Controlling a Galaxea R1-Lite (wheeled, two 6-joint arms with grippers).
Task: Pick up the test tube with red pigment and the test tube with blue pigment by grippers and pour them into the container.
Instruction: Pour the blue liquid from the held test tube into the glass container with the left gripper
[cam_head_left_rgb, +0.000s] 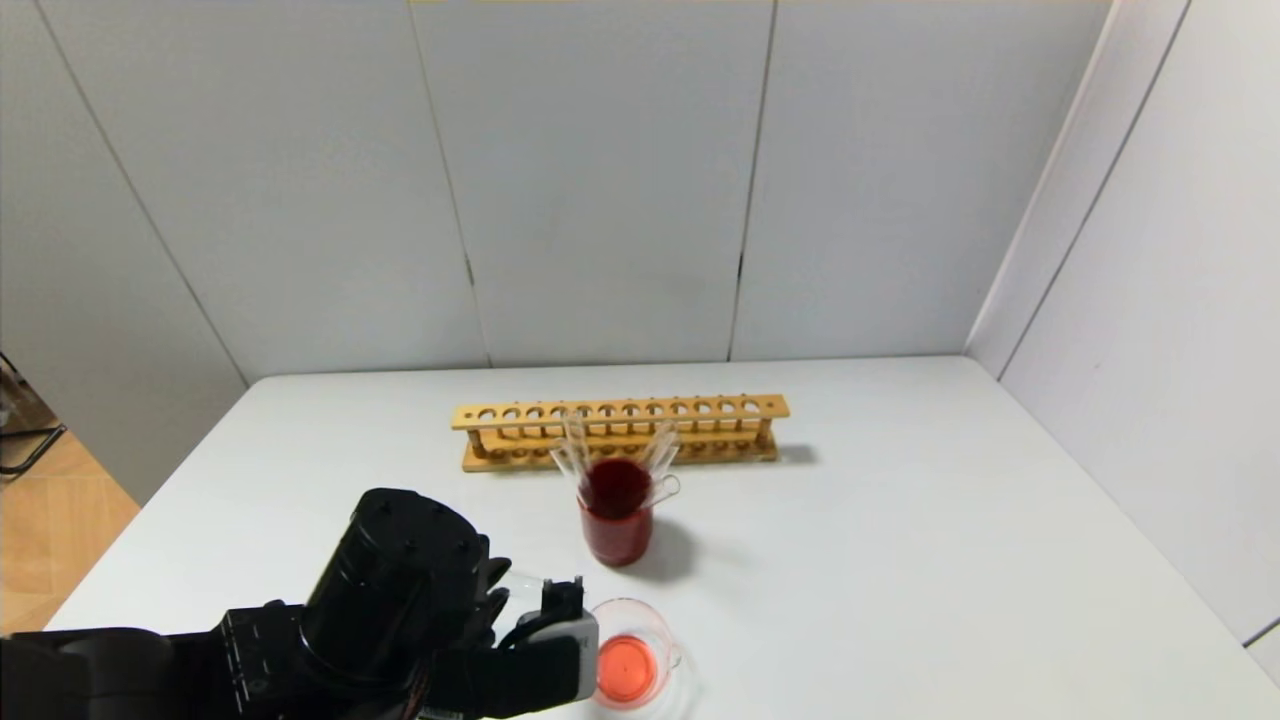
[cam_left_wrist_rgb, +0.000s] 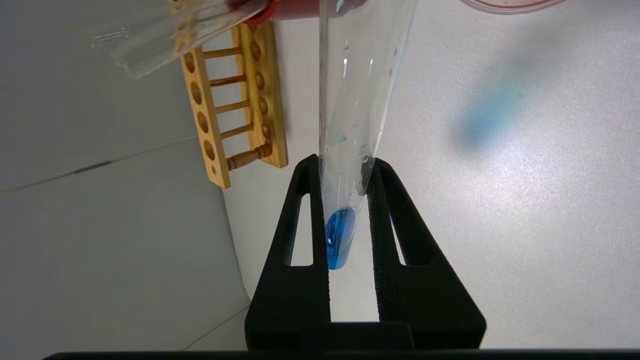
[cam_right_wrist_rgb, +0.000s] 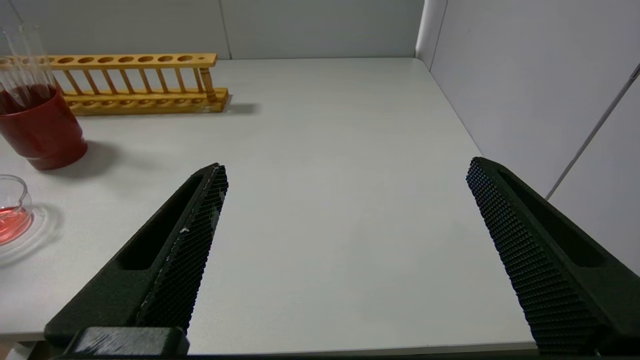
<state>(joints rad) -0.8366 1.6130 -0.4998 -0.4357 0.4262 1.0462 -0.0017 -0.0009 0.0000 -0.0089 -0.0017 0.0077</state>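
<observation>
No readable text, label, brand, number or sign anywhere in the three views.

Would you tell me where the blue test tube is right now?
The blue test tube is clamped in the left gripper, near the table's front edge on the robot's left, beside the small glass cup.
</observation>
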